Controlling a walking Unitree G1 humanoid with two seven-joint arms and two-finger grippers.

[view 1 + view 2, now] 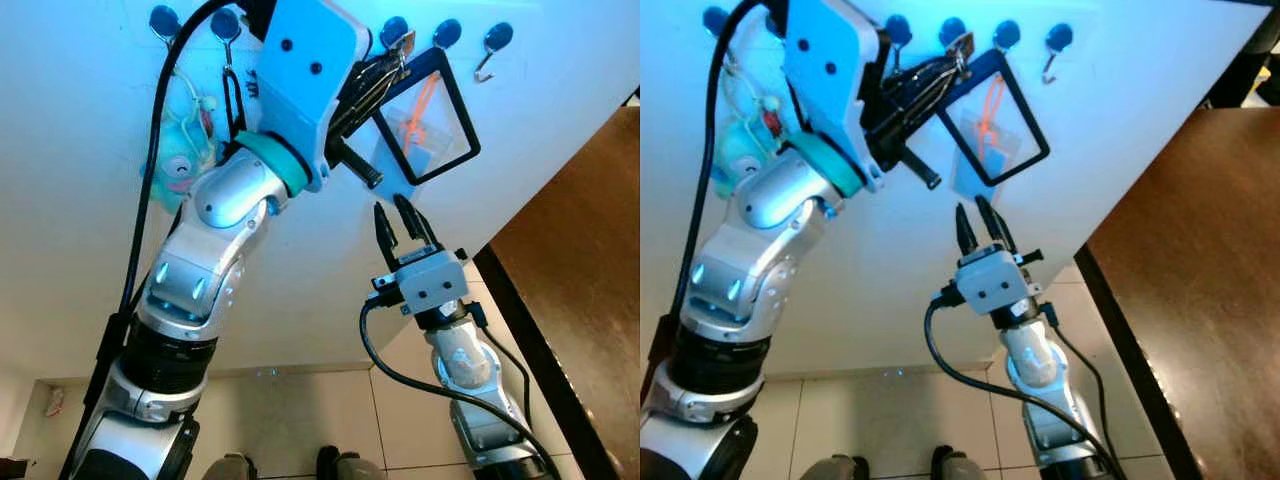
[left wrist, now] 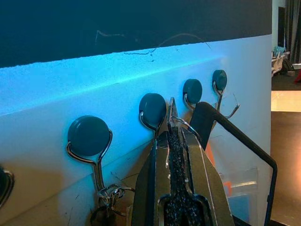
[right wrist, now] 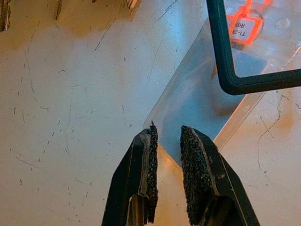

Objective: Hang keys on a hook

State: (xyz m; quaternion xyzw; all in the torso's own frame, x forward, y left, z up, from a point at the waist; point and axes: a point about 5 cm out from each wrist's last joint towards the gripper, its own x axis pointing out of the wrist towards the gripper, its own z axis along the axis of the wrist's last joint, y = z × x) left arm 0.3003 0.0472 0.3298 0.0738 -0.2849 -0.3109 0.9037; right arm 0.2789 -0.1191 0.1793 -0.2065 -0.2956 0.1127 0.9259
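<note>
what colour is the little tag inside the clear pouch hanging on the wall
Orange, with dark printed lettering. The tag in the clear pouch shows best in the right wrist view.

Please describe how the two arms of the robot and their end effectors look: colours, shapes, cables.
Both arms are silver metal with rounded joints. The left arm carries a teal ring at the wrist, a white boxy housing with two dark dots, and a thick black cable. The right end effector has two long black fingers on a small white block; a black cable loops below it. Finger pads look rough and grainy.
</note>
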